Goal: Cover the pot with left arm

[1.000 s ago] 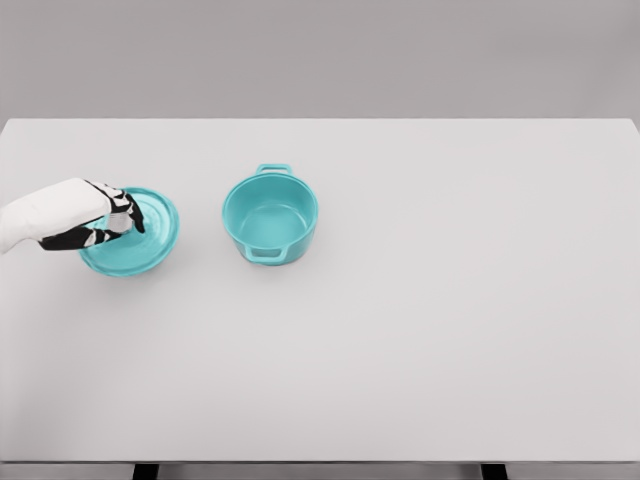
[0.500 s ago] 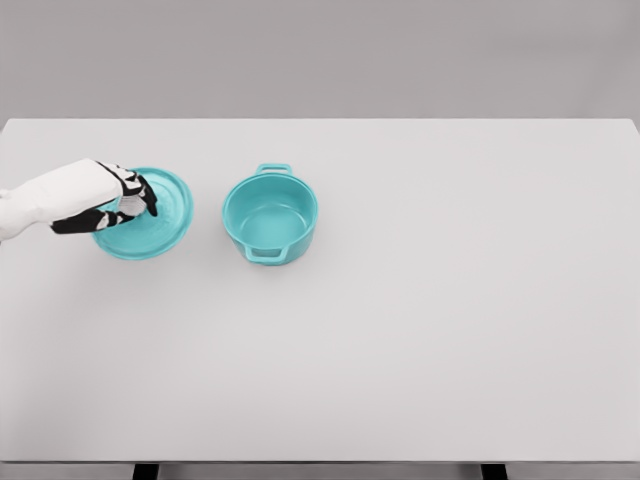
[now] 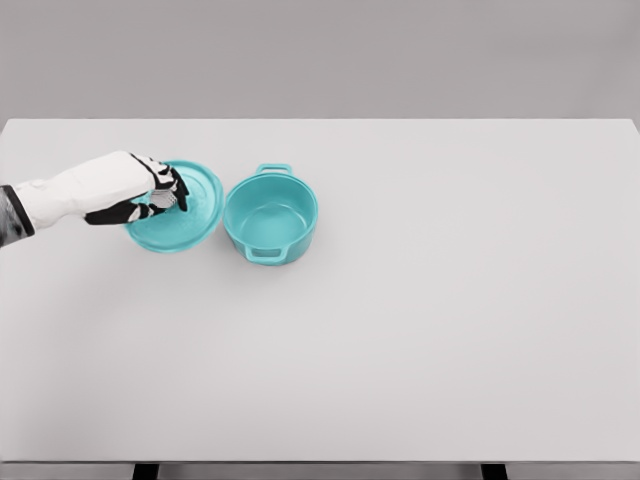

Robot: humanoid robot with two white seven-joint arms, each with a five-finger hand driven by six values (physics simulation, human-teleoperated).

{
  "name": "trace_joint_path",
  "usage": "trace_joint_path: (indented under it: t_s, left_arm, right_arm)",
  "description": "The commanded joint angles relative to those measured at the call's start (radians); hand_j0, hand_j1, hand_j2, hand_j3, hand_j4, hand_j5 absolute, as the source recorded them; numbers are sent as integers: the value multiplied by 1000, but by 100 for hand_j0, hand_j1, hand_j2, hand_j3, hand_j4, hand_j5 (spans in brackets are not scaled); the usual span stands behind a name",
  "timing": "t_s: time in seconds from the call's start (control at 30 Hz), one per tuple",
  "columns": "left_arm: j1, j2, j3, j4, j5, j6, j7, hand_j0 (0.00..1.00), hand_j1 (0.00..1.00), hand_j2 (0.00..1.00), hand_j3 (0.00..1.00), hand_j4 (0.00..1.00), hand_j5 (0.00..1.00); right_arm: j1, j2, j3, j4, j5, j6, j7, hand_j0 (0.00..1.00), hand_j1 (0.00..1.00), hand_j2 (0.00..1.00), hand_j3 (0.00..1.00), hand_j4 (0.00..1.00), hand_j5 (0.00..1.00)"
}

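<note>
The left hand (image 3: 150,192) reaches in from the left edge of the head view, its white arm stretched across the far-left part of the pale worktop (image 3: 420,330). Its black-and-white fingers (image 3: 176,190) are curled down onto the middle of the teal lid (image 3: 190,215), closed around what looks to be the lid's knob, though the knob itself is hidden under the fingers and cannot be made out. The lid is round with faint concentric rings on its top; its far-left part is covered by the hand. Whether the lid rests on the worktop or is lifted a little clear of it is hard to tell from this angle.

Just to the right of the lid stands the teal pot (image 3: 270,215), upright and uncovered, its inside visible. One loop handle shows at its far rim and another at its near rim. The lid's right edge comes very close to the pot's left wall, seemingly just beside it or barely overlapping it in the view. Lid and pot both sit in the far-left quarter of the worktop.
</note>
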Motion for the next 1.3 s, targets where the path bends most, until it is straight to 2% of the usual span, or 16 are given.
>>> trace_joint_path:
  t_s: [0.0,0.2,0.37,0.5,1.27]
  left_arm:
    - [0,-15,-9,-2,7,2,0,49,49,49,49,49,49]
    - [-51,-44,-56,5,7,2,-1,49,49,49,49,49,49]
    - [-58,-91,-59,9,-1,2,-1,49,49,49,49,49,49]
    - [-78,-101,-87,11,-5,2,-1,49,49,49,49,49,49]
    - [-147,-314,-89,158,-136,2,-1,49,49,49,49,49,49]
  right_arm:
    - [0,0,0,0,0,0,0,100,100,100,100,100,100]
    - [0,0,0,0,0,0,0,100,100,100,100,100,100]
    - [0,0,0,0,0,0,0,100,100,100,100,100,100]
    - [0,0,0,0,0,0,0,100,100,100,100,100,100]
    - [0,0,0,0,0,0,0,100,100,100,100,100,100]
